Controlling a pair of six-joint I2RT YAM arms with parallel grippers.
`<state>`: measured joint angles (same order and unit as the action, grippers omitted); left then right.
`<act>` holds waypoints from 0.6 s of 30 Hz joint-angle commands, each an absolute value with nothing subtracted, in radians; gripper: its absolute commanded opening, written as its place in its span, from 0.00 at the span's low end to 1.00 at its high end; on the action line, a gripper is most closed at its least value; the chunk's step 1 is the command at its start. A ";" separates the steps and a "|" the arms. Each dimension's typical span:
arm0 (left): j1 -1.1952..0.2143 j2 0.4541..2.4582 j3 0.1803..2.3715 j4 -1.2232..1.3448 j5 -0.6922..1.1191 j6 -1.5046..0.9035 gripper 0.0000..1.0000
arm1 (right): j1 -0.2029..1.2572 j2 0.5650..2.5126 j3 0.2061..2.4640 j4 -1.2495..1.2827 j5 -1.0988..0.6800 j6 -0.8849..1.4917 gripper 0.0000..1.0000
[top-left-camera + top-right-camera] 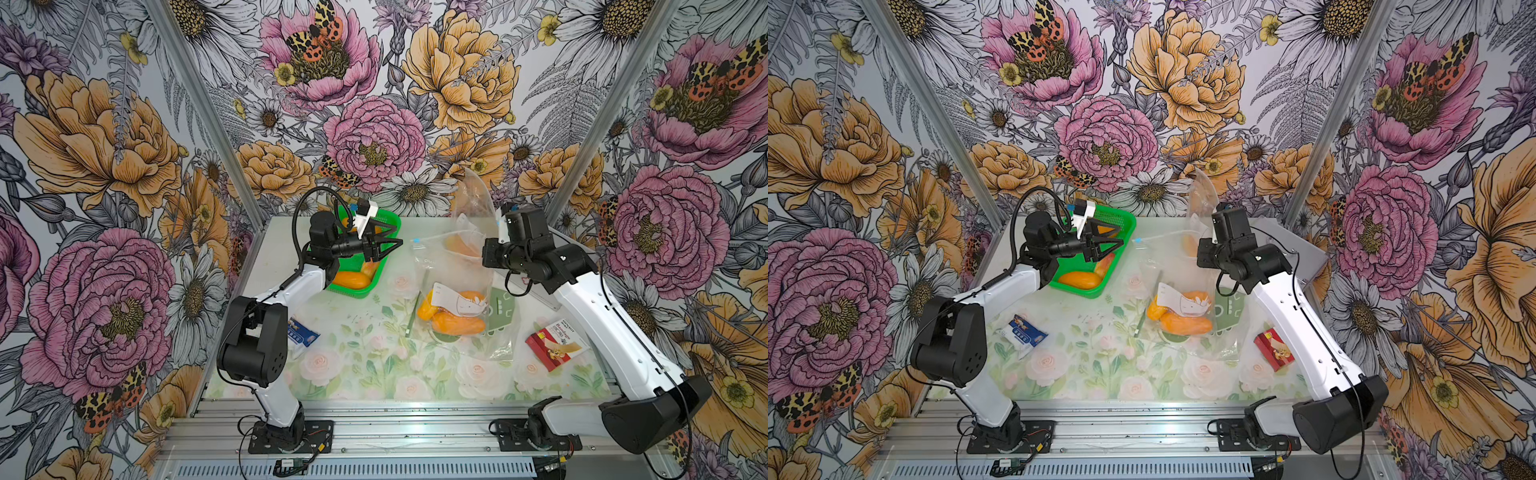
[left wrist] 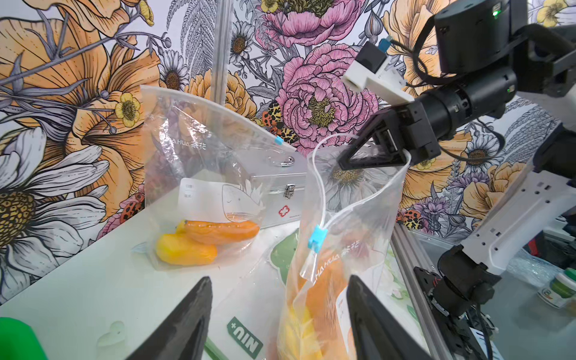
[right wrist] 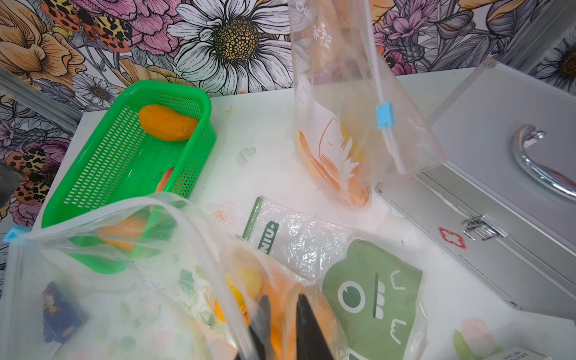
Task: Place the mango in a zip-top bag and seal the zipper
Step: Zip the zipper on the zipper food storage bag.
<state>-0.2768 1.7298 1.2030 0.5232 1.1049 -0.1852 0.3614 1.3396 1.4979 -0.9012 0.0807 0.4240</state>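
Evidently the filling is done and only the closing is left. Over the flowered surface (image 1: 357, 374) the right arm (image 1: 582, 299) reaches in, its jaws pinched almost together on the rim of a clear bag (image 2: 358, 224). They lift that corner so the mouth hangs taut off the surface, which looks like an anchor for the zipper to be drawn against. The left arm (image 1: 299, 282) hovers above the green basket (image 3: 103, 162), its jaws wide apart with nothing between them and pointed at the bag's mouth. The basket holds spare fruit (image 3: 166, 123), kept out of the way at the back. A second bag (image 3: 343, 93) stands upright just beside a silver case (image 3: 498, 140) and seems to play no part here. Inside the held bag the mango (image 1: 457, 326) lies at the bottom beside another, its weight pulling the plastic straight. The rim gapes in a loop, and the small blue slider (image 2: 317, 238) sits at the end of the track away from the right jaws. So the zipper is not yet sealed, and I judge the left jaws must next close on that slider.
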 commanded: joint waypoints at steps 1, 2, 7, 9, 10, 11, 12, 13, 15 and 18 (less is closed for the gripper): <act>-0.297 1.732 1.200 0.579 1.161 -0.178 0.66 | 0.364 1.316 1.492 -0.870 0.063 0.405 0.17; -0.302 1.731 1.190 0.578 1.159 -0.168 0.66 | 0.365 1.316 1.492 -0.870 0.064 0.404 0.17; -0.319 1.746 1.180 0.578 1.134 -0.154 0.66 | 0.364 1.318 1.491 -0.871 0.064 0.401 0.17; -0.325 1.763 1.197 0.580 1.141 -0.163 0.66 | 0.364 1.318 1.489 -0.868 0.064 0.402 0.17; -0.328 1.770 1.204 0.578 1.145 -0.165 0.65 | 0.364 1.317 1.489 -0.868 0.064 0.402 0.17; -0.330 1.776 1.208 0.578 1.148 -0.167 0.65 | 0.364 1.317 1.487 -0.868 0.064 0.403 0.17; -0.332 1.783 1.213 0.579 1.149 -0.169 0.63 | 0.364 1.315 1.485 -0.868 0.064 0.403 0.17; -0.335 1.789 1.216 0.578 1.151 -0.172 0.61 | 0.365 1.315 1.484 -0.867 0.064 0.403 0.17; -0.340 1.800 1.223 0.579 1.150 -0.175 0.59 | 0.364 1.313 1.482 -0.867 0.063 0.403 0.17; -0.346 1.810 1.232 0.580 1.141 -0.180 0.58 | 0.364 1.313 1.483 -0.865 0.063 0.402 0.17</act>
<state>-0.3351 1.7992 1.1969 0.5655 1.1297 -0.1776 0.3614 1.3373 1.4883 -0.8917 0.0738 0.4171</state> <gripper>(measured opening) 0.579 0.166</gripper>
